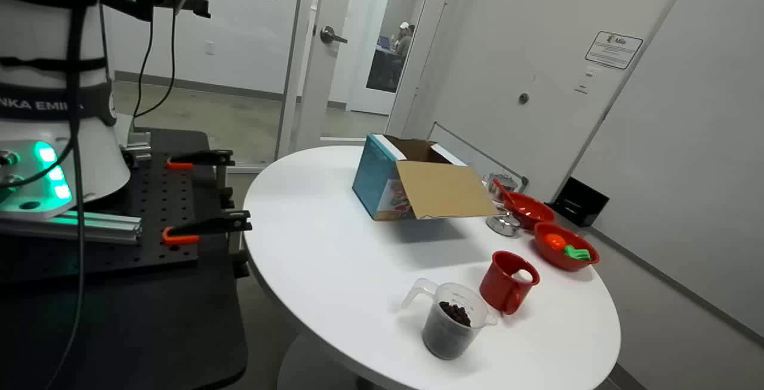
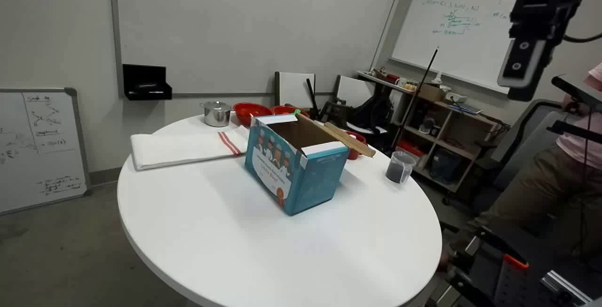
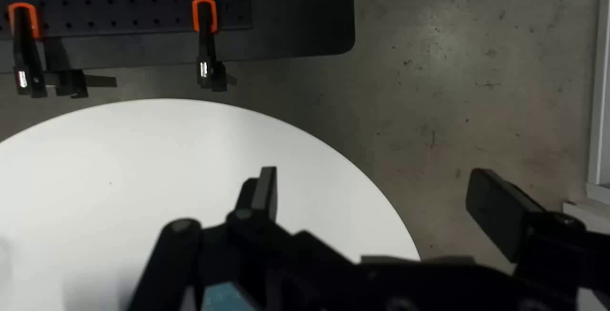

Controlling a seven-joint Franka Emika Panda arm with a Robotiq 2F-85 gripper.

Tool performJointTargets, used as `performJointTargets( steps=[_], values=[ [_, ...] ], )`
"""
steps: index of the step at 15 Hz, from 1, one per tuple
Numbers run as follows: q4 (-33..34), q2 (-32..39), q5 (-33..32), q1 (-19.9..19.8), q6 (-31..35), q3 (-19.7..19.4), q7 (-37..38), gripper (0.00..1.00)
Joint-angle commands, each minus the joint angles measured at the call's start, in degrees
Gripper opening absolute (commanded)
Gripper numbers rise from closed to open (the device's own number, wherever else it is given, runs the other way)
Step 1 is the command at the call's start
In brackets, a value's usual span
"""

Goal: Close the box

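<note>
On the white table (image 2: 202, 222), your box (image 2: 298, 175) stands uncovered, its large flap (image 1: 447, 190) spread outward; judging by this, you have the whole closing left. Above table level, your gripper (image 3: 374, 173) is parted wide, holding nothing.

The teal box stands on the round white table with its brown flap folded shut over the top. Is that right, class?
No: the brown flap is not folded shut; in both exterior views it juts outward from the top edge, leaving the teal box open. The box does stand on the round white table.
</note>
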Motion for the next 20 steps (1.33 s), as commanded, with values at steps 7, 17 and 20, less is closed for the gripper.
performJointTargets(
  steps=[7, 17, 20],
  values=[
    [2.6, 0.6, -3.1, -3.7, 1.8, 0.4, 0.9, 1.00],
    [9.8, 2.1, -12.3, -9.2, 3.4, -1.2, 0.3, 1.00],
    [9.4, 2.3, -12.2, -8.8, 3.4, -1.2, 0.2, 1.00]
  ],
)
